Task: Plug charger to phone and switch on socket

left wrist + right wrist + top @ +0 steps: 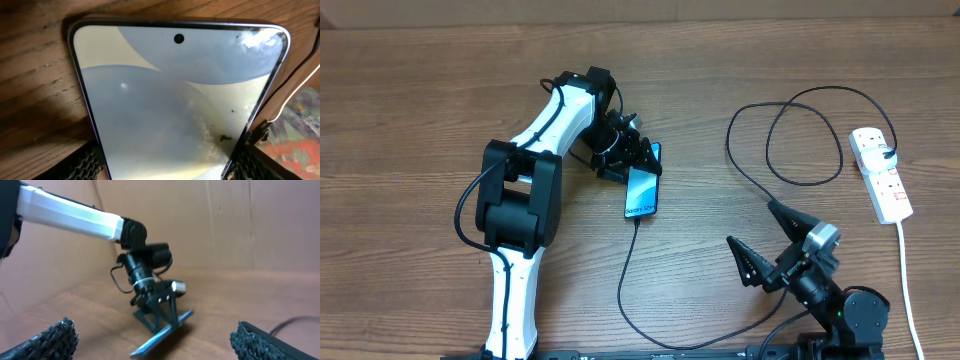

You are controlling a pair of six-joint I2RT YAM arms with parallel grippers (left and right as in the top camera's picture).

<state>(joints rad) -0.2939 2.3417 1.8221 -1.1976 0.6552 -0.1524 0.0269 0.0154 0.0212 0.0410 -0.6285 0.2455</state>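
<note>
The phone (643,190) has a light-blue screen and lies mid-table. My left gripper (638,158) is shut on its far end. In the left wrist view the phone (175,100) fills the frame between the two finger pads (165,172). In the right wrist view the phone (162,335) slopes, far end raised in the left gripper (160,305), near end on the table. The thin black charger (622,280) meets the phone's near end and loops right to a black plug in the white socket (882,172). My right gripper (775,240) is open and empty, also in its wrist view (152,347).
The socket's white cord (908,280) runs down the right edge of the wooden table (410,130). The charger cable makes wide loops (800,130) at the back right, between the phone and the socket. A stretch of cable shows in the right wrist view (287,324).
</note>
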